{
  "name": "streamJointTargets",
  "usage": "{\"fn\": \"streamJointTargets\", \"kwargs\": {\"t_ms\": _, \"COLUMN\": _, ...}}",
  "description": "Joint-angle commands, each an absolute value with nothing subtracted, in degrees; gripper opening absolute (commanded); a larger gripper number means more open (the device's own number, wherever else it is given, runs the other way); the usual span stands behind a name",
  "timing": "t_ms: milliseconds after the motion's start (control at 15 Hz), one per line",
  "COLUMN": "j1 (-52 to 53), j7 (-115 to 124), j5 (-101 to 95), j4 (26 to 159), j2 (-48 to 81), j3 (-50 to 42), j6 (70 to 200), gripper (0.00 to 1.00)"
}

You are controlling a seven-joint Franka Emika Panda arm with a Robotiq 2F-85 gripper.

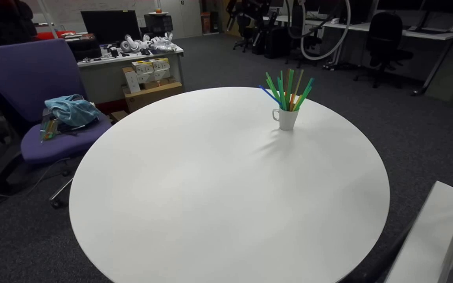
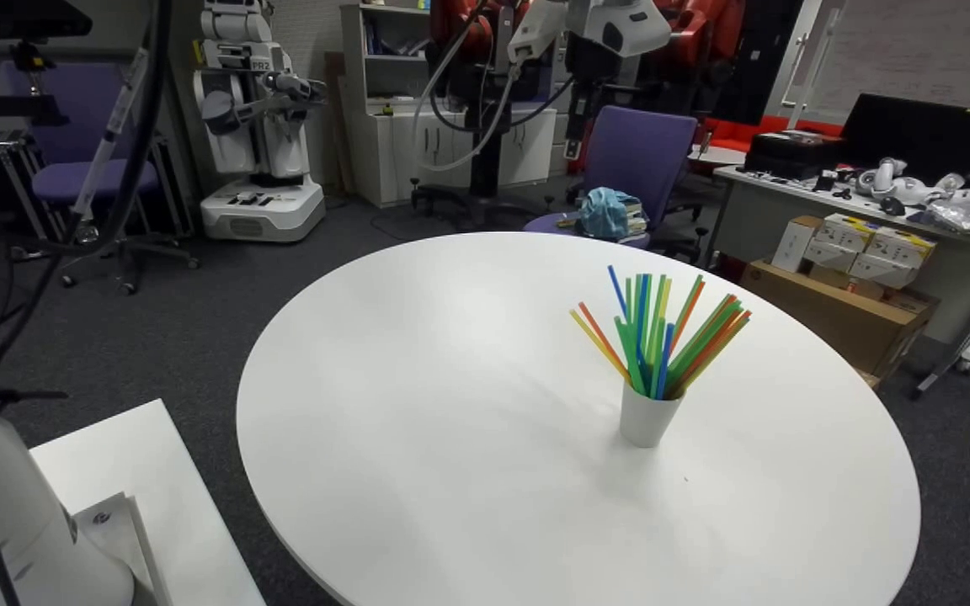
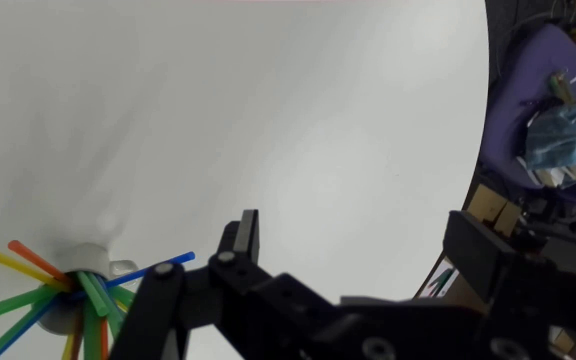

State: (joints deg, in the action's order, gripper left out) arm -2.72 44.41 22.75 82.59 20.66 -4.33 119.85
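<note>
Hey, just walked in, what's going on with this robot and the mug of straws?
A robot arm holds its gripper above a round table; the jaws stand wide open with nothing between them, so nothing is being handled right now. Nearest to it are a white mug and the coloured straws in it. The mug stands upright on the table, and the gripper touches neither. Beside the table, a purple chair has a blue cloth on it.
</note>
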Motion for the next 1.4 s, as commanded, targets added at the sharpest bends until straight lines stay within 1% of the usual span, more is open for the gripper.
{"fn": "streamJointTargets", "kwargs": {"t_ms": 0, "j1": -4.56, "j7": 34.24, "j5": 24.58, "j4": 79.78, "j2": 22.33, "j3": -1.76, "j6": 114.17, "gripper": 1.00}}
{"fn": "streamJointTargets", "kwargs": {"t_ms": 200, "j1": -3.41, "j7": 30.54, "j5": 21.22, "j4": 77.14, "j2": 24.50, "j3": -1.92, "j6": 106.06, "gripper": 1.00}}
{"fn": "streamJointTargets", "kwargs": {"t_ms": 400, "j1": -0.61, "j7": 30.77, "j5": 12.94, "j4": 75.55, "j2": 25.76, "j3": -3.34, "j6": 102.54, "gripper": 1.00}}
{"fn": "streamJointTargets", "kwargs": {"t_ms": 667, "j1": 1.10, "j7": 26.75, "j5": 4.12, "j4": 76.19, "j2": 25.42, "j3": -3.46, "j6": 105.37, "gripper": 1.00}}
{"fn": "streamJointTargets", "kwargs": {"t_ms": 933, "j1": -0.81, "j7": 19.45, "j5": 7.85, "j4": 79.21, "j2": 24.59, "j3": -1.95, "j6": 112.51, "gripper": 1.00}}
{"fn": "streamJointTargets", "kwargs": {"t_ms": 1000, "j1": 0.60, "j7": 23.02, "j5": 5.98, "j4": 77.70, "j2": 25.43, "j3": -2.77, "j6": 109.29, "gripper": 1.00}}
{"fn": "streamJointTargets", "kwargs": {"t_ms": 1333, "j1": 0.03, "j7": 21.37, "j5": 6.57, "j4": 77.97, "j2": 25.63, "j3": -2.70, "j6": 110.95, "gripper": 1.00}}
